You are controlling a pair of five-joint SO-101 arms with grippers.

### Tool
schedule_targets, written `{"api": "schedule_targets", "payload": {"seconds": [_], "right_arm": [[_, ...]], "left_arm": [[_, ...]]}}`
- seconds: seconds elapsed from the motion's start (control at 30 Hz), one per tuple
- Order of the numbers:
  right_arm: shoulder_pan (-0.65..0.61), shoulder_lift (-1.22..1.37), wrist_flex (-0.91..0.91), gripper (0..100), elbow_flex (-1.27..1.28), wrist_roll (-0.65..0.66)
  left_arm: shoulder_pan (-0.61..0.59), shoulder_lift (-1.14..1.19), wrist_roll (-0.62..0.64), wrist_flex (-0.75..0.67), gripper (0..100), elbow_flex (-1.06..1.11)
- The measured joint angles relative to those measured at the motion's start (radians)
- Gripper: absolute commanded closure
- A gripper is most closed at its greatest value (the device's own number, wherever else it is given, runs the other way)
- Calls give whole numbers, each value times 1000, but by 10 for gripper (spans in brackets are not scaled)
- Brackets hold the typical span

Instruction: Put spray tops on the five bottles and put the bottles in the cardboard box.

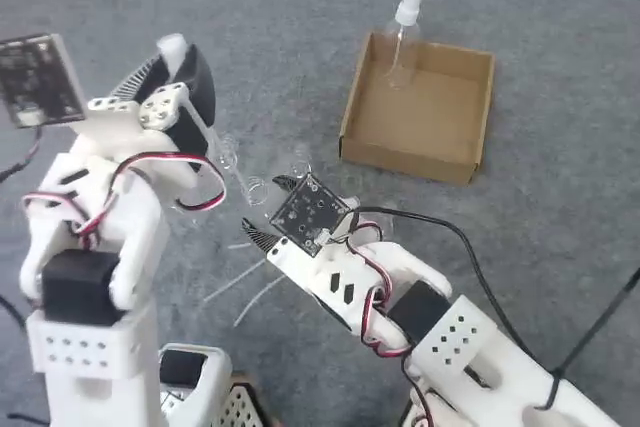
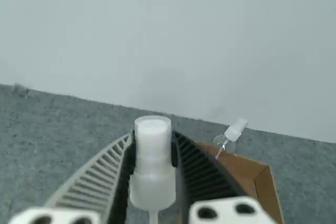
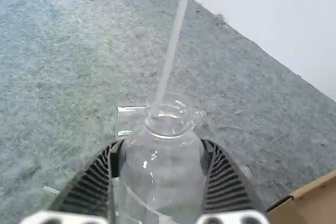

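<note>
**Cap-fitting stage: spray top aligned over held bottle**

**1. Left arm.** The left gripper (image 2: 152, 141) is clenched on a white spray top (image 2: 152, 166), with one ribbed jaw on each side of its collar. The head is held uppermost so that the dip tube (image 3: 170, 51) hangs free below it and slants down toward the right arm. This grip leaves the tube and the threaded skirt clear, as insertion requires.

**2. Right arm.** The right gripper (image 3: 161, 150) grasps a clear bottle (image 3: 160, 182) by its body, below the shoulder, with the open neck exposed and facing the incoming tube. The tip of the tube sits at the mouth of the bottle. Judgement: the step in hand is feeding the tube in and then seating the top. The grip on the body serves to brace the bottle against that push.

**3. Mat between the arms.** Loose bottles (image 1: 228, 154) without tops lie on the grey mat (image 1: 560, 177) just beyond the held bottle. Thin white tubes (image 1: 235, 292) lie beside the right arm.

**4. Container.** The cardboard box (image 1: 410, 152) sits to the right, well apart from both grippers, with its open side up. It holds one capped bottle (image 1: 403, 42), upright in the far corner. The rest of the box floor is bare cardboard.
</note>
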Motion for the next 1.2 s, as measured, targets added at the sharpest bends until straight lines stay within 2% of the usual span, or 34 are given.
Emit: {"api": "schedule_targets", "payload": {"seconds": [0.17, 0.27, 0.43, 0.57, 0.77, 1.0, 1.2], "right_arm": [[0, 0, 9, 993, 0, 0], [0, -9, 80, 992, 2, 0], [0, -95, 135, 992, 9, -3], [-2, -144, 61, 993, 83, -49], [2, -150, -86, 993, 167, -130], [78, -150, -133, 993, 172, -186], [81, -150, -133, 993, 172, -189]], "left_arm": [[46, 0, 6, 0, 990, 91], [98, 0, 2, 0, 990, 138], [143, -68, -55, 0, 990, 256], [170, -230, -91, -11, 983, 370], [227, -374, -144, -61, 860, 534], [222, -405, -157, -60, 855, 522], [170, -408, -157, -60, 859, 442]]}}
